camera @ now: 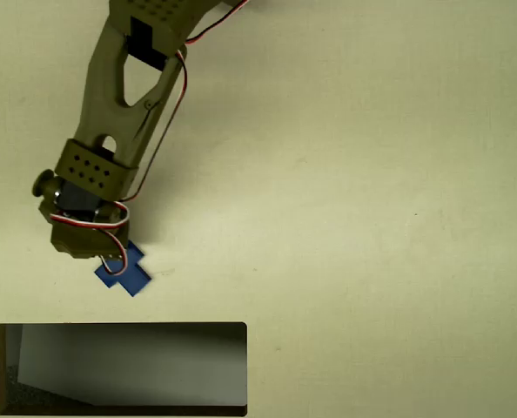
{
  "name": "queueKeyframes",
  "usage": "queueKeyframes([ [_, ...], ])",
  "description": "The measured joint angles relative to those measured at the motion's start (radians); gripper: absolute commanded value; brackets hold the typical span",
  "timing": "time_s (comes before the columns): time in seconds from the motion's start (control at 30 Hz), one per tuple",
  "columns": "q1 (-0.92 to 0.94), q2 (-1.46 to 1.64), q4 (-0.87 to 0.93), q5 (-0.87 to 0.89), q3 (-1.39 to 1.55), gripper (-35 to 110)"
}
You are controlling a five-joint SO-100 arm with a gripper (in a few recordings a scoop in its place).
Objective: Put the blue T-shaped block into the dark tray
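Hovering over blue T-shaped block (124, 272), gripper (110, 259) | jaw state cannot be told | dark tray (119, 328) near, apart from block

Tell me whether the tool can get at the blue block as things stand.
Probably yes. The tool is already right over the blue block, covering part of it, and nothing else lies beside it. Whether its fingers are open is hidden by the wrist.
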Motion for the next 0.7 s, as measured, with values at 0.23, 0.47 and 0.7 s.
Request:
queueKeyframes([
  [0.23,-0.072,-0.043,0.003,0.074,-0.080,0],
  [0.47,-0.107,-0.094,0.002,0.098,-0.158,0],
  [0.7,-0.124,-0.183,-0.005,0.132,-0.295,0],
])
